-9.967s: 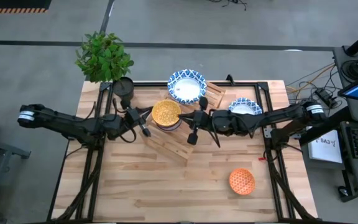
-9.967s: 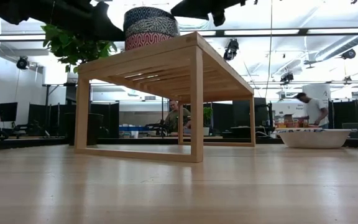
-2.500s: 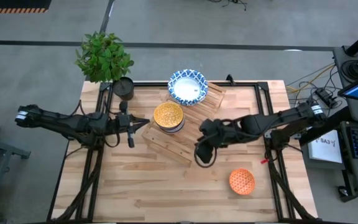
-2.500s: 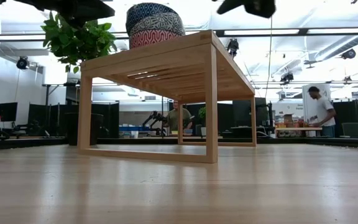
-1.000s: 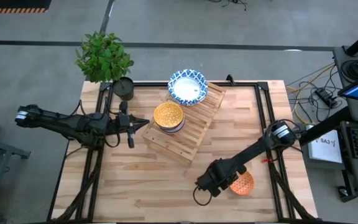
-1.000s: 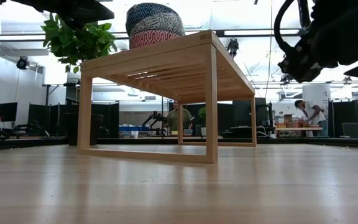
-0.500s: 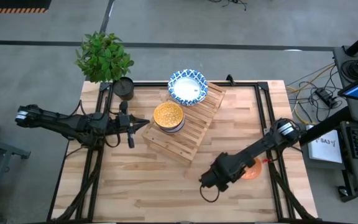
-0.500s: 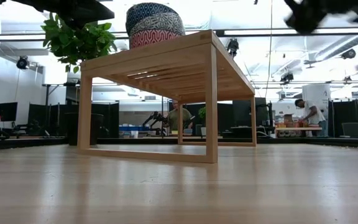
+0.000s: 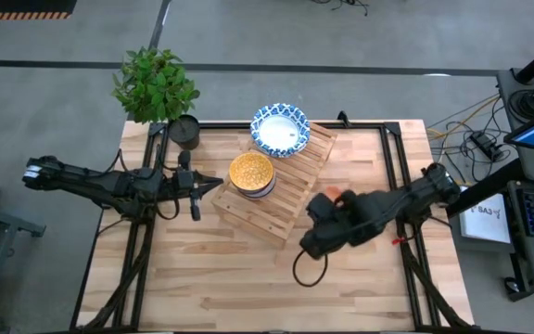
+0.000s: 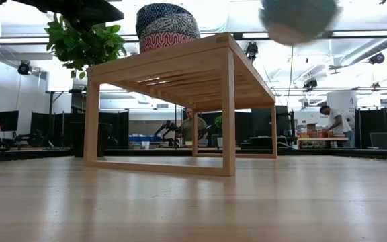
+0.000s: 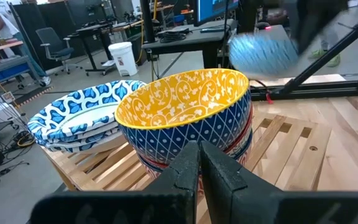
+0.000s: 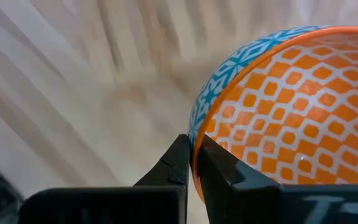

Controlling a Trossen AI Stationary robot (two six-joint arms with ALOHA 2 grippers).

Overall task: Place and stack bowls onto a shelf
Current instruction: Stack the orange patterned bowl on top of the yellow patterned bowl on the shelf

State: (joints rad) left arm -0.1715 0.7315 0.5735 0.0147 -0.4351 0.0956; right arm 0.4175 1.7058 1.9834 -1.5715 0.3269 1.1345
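The wooden slatted shelf (image 9: 286, 190) stands mid-table. On it sits a stack of small bowls with the mustard-yellow one (image 9: 249, 171) (image 11: 185, 115) on top, and beyond it the white bowls with blue rims (image 9: 279, 129) (image 11: 73, 121). My right gripper (image 9: 339, 206) (image 12: 193, 163) is shut on the orange bowl (image 9: 334, 197) (image 12: 278, 118) just right of the shelf; the low view shows that bowl (image 10: 291, 20) blurred, high in the air. My left gripper (image 9: 196, 188) (image 11: 199, 165) waits shut, left of the stack. My right gripper pinches the orange bowl by its rim (image 12: 197, 146), one finger inside on the orange pattern and one outside on the blue wall. The bowl is lifted clear of the table and tilted, its opening turned sideways in the wrist view.
A dark plant pot (image 9: 184, 131) with a green plant (image 9: 155, 83) stands at the far left corner. Bare tabletop (image 9: 248, 278) lies near the shelf's front. People (image 10: 192, 128) work in the room beyond the table.
My right gripper has lifted the orange bowl off the table's near right area and carried it up and toward the far edge, to beside the shelf's right end. The bowl is clear of the table now. The left arm has moved a little.
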